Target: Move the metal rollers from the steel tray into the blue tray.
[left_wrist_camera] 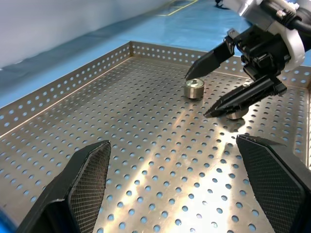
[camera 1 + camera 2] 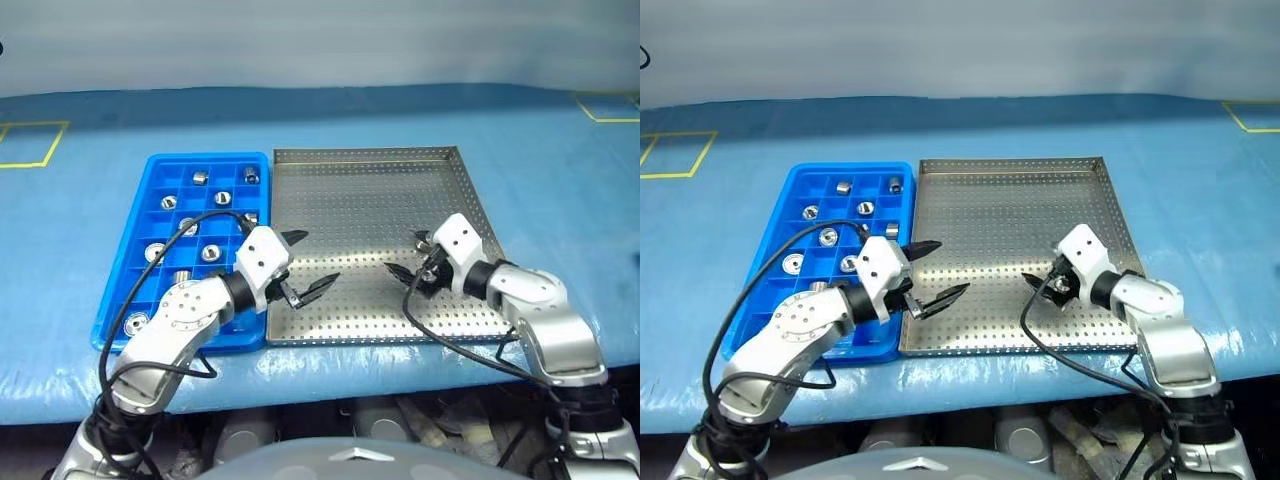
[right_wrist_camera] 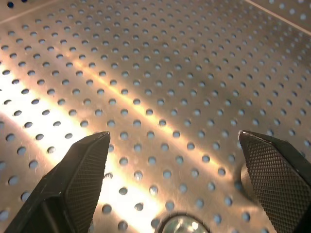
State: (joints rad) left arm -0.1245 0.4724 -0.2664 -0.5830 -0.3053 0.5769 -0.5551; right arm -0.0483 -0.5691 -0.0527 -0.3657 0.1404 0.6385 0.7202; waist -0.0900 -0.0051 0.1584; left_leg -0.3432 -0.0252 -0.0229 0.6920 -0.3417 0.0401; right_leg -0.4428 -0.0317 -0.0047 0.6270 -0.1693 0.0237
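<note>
Left eye view, left to right: blue tray (image 2: 122, 290) sits in the left-centre of the frame on the desk (image 2: 560, 180), with metal rollers (image 2: 211, 253) already scattered through its compartments. Steel tray (image 2: 370, 190) butts against its right edge, centre frame.

Left hand (image 2: 303, 262) hovers over the lower-left corner of the steel tray, fingers wide apart, holding nothing. Right hand (image 2: 412, 258) sits over the lower-right part of the steel tray, fingers also spread, nothing gripped.

Left wrist view shows what's left in the steel tray: one roller (image 1: 194, 89) standing on the perforated floor by the right hand's upper fingertip, and a second roller (image 1: 235, 114) mostly hidden under its lower finger. Right wrist view catches a roller rim (image 3: 182, 225) at the bottom edge, low between the fingers rather than centred.

Risks from here:
- The two rollers are close together. Closing on one can nudge the other, and on the smooth floor it may roll or skid off toward the rim.
- The roller is small and shiny; an off-centre pinch on the flange could squirt it out.
- Both hands are over the same tray; if the left goes for the same pair, fingers or cables could clash.
- A drop across the tray seam could land on a grid wall instead of in a cell.
</note>
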